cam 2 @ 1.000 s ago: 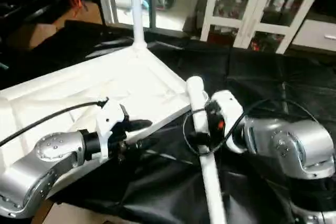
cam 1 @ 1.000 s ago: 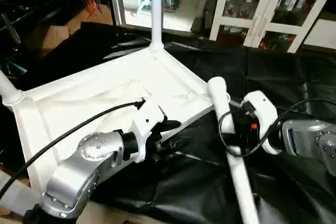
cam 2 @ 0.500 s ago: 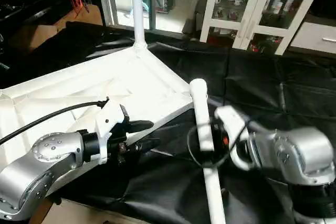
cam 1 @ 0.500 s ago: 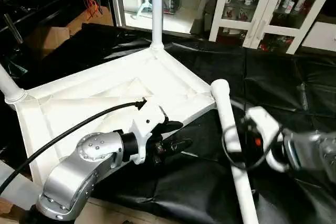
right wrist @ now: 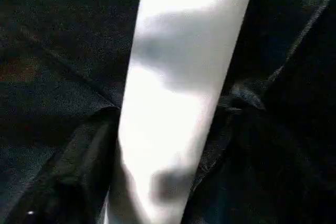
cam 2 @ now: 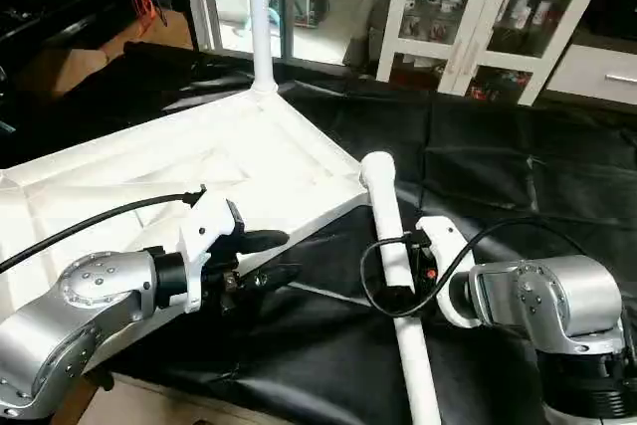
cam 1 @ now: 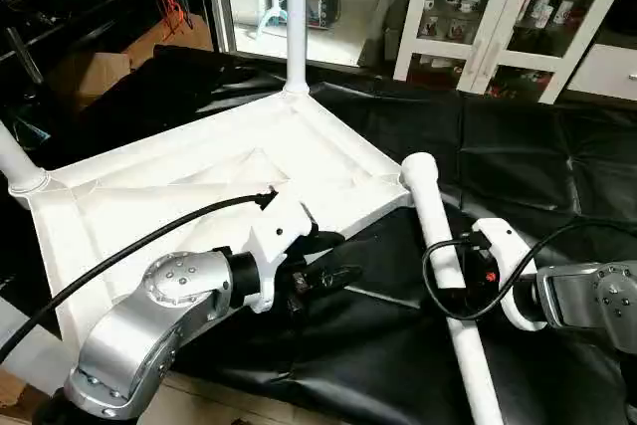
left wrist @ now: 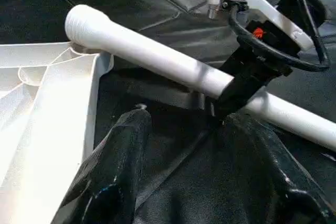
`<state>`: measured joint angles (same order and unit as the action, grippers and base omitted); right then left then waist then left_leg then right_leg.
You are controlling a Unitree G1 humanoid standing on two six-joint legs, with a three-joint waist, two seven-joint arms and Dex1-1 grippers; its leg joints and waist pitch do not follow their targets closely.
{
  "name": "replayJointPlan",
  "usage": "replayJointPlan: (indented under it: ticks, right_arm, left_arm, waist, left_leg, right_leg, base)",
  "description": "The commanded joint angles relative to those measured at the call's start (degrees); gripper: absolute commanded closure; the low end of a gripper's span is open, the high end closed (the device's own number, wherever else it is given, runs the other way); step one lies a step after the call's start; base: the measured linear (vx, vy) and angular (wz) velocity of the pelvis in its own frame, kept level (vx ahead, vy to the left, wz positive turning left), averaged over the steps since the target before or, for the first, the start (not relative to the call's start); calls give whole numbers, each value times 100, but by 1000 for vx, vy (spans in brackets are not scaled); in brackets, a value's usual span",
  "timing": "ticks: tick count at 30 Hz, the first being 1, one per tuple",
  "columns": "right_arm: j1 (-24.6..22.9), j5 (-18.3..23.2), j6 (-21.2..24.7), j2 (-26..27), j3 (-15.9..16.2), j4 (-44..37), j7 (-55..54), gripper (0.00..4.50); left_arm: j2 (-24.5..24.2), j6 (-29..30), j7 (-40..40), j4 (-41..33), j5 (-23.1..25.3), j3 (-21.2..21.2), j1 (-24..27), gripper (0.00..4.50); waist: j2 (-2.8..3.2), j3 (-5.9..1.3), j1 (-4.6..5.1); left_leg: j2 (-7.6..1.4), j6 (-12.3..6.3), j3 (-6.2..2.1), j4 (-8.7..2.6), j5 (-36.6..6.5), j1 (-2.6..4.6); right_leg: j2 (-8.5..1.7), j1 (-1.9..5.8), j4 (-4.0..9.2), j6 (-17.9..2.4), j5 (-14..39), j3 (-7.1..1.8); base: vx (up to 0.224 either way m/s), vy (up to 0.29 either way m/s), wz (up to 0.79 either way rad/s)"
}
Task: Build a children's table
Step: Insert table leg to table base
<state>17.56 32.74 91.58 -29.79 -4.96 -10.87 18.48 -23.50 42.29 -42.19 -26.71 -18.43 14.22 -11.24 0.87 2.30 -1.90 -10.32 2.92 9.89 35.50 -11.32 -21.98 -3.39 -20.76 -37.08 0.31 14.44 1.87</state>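
two legs (cam 1: 295, 17) upright in upturned white tabletop (cam 1: 199, 181).

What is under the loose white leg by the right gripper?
Black sheeting lies under the loose leg, whose wide end rests against the tabletop corner. Under its middle, the right gripper blocks the view.
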Motion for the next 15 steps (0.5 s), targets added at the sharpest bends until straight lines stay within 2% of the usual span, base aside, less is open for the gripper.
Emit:
replayJointPlan:
  ticks: [1, 7, 10, 15]
  right_arm:
    - [30, -114, -26, 60, -178, 113, -70, 108]
    - [135, -198, -105, 277, -478, 231, -155, 161]
    - [142, -207, -130, 290, -492, 252, -157, 179]
    - [210, -260, -180, 384, -602, 349, -175, 235]
  left_arm:
    - [-71, 71, -71, -162, -103, 45, 4, 189]
    - [-88, 81, -73, -140, -156, 33, -35, 189]
    - [-89, 70, -79, -144, -181, 25, -46, 189]
    - [-163, 44, -216, -263, -344, 60, -4, 189]
  waist:
    - [-50, -263, 3]
    - [-38, -277, 5]
    - [-39, -274, 3]
    - [-41, -272, 3]
  left_leg:
    - [-246, 287, -77, -438, -516, 131]
    - [-242, 295, -74, -434, -398, 129]
    - [-244, 293, -75, -437, -415, 132]
    - [-246, 309, -76, -442, -463, 132]
  right_leg:
    - [-378, 159, 502, -1068, 320, -266]
    - [-369, 158, 474, -1103, 78, -260]
    - [-369, 162, 475, -1102, 69, -258]
    - [-374, 161, 478, -1094, 153, -260]
  base:
    - [0, 0, 0]
    - [0, 0, 0]
    - [0, 0, 0]
    - [0, 0, 0]
